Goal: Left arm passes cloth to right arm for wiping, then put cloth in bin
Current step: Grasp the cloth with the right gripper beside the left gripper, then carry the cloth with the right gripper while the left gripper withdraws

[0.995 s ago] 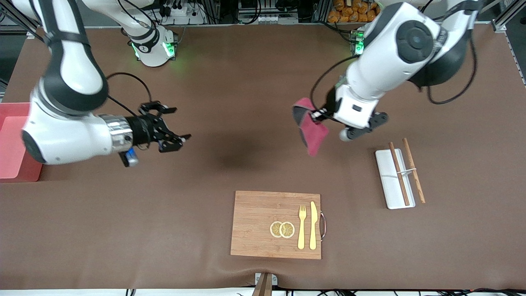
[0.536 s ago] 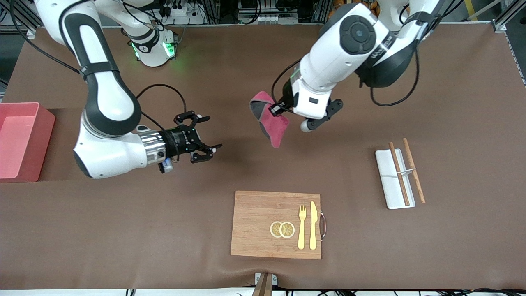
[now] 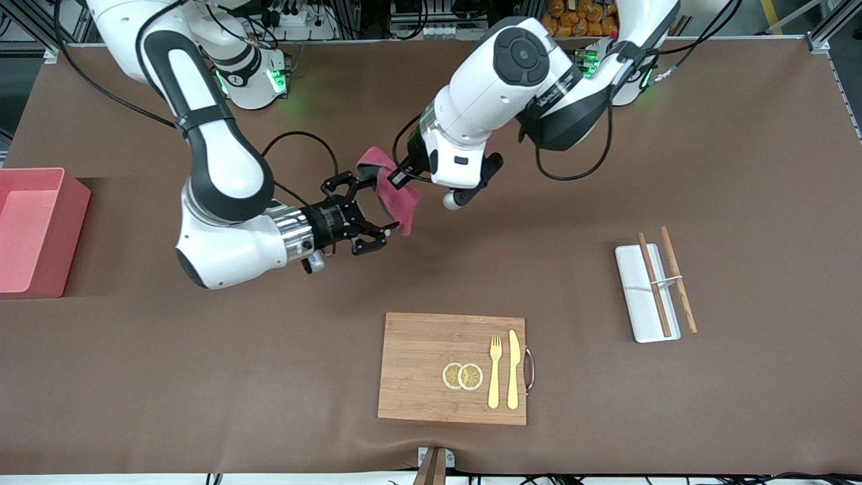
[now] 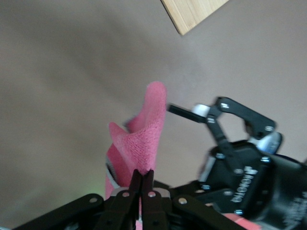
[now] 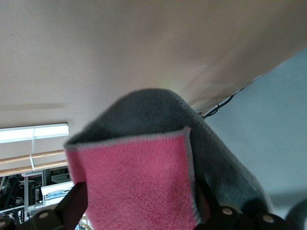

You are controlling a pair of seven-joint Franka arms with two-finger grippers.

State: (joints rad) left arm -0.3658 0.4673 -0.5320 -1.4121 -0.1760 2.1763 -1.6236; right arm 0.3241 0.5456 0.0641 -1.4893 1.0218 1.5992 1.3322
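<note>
The cloth (image 3: 394, 192), pinched in the left hand (image 3: 397, 180) above the table (image 3: 741, 168), could be dropped if released before the wide-open right hand (image 3: 367, 217), at its 8 o'clock, is closed.

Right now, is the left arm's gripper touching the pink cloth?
Touching. The left wrist view shows the left gripper with its fingers pinched shut on the cloth, which sticks up from between them.

Brown table covering (image 3: 741, 168), aluminium framing (image 3: 832, 23) and cables along its top edge
</note>
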